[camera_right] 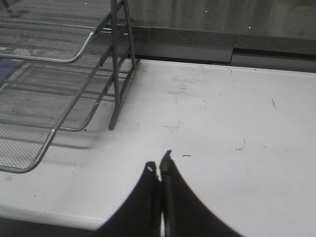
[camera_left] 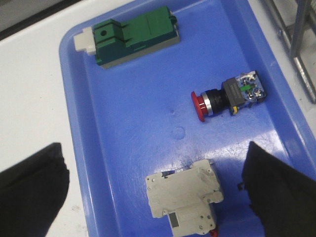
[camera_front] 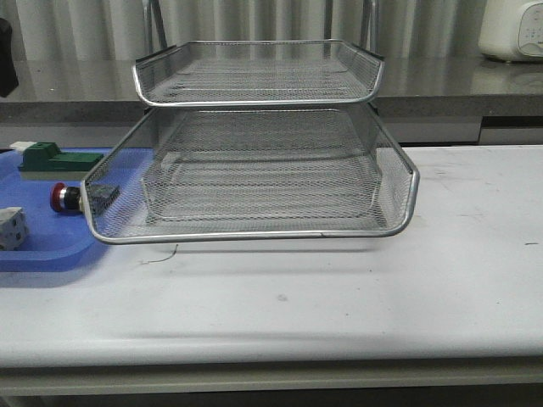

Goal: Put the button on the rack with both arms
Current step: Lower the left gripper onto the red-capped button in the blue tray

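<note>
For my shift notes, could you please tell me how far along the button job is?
Nothing is done yet: the button lies in the blue tray, and the rack holds nothing. In hand: the open left pincer hangs over the tray; the right pincer is shut, empty. Grasping and placing remain.

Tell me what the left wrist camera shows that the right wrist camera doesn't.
Only the left wrist view shows the blue tray holding the button, a green-and-beige block and a white block, with the left gripper wide open above them. Only the right wrist view shows the right gripper shut over bare table. Both catch part of the rack.
</note>
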